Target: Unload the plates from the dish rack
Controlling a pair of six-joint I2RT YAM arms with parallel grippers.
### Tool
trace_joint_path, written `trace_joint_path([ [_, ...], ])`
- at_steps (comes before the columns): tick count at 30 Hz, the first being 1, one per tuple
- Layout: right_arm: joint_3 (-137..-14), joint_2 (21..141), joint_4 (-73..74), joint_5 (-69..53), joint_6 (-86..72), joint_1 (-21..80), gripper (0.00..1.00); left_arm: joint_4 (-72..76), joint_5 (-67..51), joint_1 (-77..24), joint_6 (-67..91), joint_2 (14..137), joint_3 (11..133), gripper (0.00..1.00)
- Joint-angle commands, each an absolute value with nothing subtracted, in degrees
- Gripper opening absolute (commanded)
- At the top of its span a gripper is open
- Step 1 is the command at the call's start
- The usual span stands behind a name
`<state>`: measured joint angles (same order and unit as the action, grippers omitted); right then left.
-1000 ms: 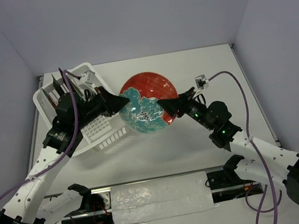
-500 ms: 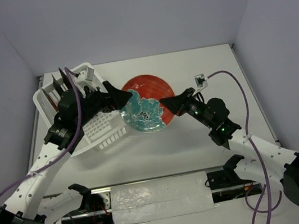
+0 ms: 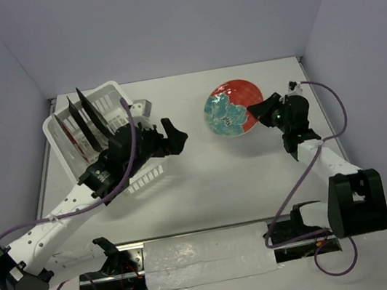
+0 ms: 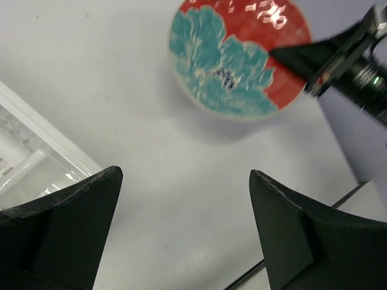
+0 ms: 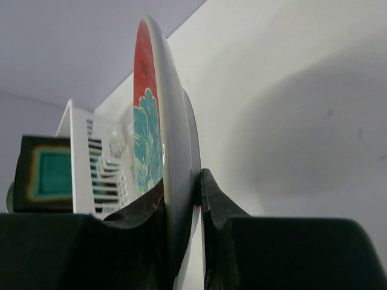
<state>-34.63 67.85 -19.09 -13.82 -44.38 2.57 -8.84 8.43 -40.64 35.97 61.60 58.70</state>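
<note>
The round red plate [image 3: 232,108] with its teal flower hangs tilted above the table at the back right. My right gripper [image 3: 254,111] is shut on its right rim. In the right wrist view the plate [image 5: 169,133] stands edge-on between the pinching fingers of this gripper [image 5: 181,187]. My left gripper [image 3: 170,138] is open and holds nothing, just right of the white dish rack [image 3: 100,92]. From the left wrist view the plate [image 4: 233,60] lies well beyond the gripper's [image 4: 184,175] spread fingers. Three dark square plates [image 3: 84,112] stand edge-on in the rack; one shows a teal centre [image 5: 51,172].
Grey walls close the table at the back and both sides. The rack's corner [image 4: 36,157] lies just left of my left fingers. A foil-covered strip [image 3: 207,257] runs along the near edge between the arm bases.
My left gripper let go of the round plate, opened wide and sank a little. My right gripper shut on the plate and carried it right and toward the back.
</note>
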Motion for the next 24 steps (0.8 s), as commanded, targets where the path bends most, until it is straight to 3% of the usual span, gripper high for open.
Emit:
trace_joint_path([
  [1,-40.25,70.82,-33.92,-21.79,-50.97,-2.8,0.0,-10.8,23.35,-47.18,31.91,62.49,58.53,0.98],
  [7,-42.01,76.9,-34.1,-23.73,-51.41,-9.4,0.0,-6.45,37.79,-57.91,28.93,61.0,52.75,0.97],
  [16,-42.45,81.82,-34.37,-19.78,-49.4,-11.69,0.0,1.4,32.52,-58.1,25.23,55.29,45.09,0.99],
  [24,-40.96,86.04,-35.68,-19.86,-48.16,-14.59,0.0,-0.53,33.39,-58.1,24.87,52.74,44.83,1.0],
])
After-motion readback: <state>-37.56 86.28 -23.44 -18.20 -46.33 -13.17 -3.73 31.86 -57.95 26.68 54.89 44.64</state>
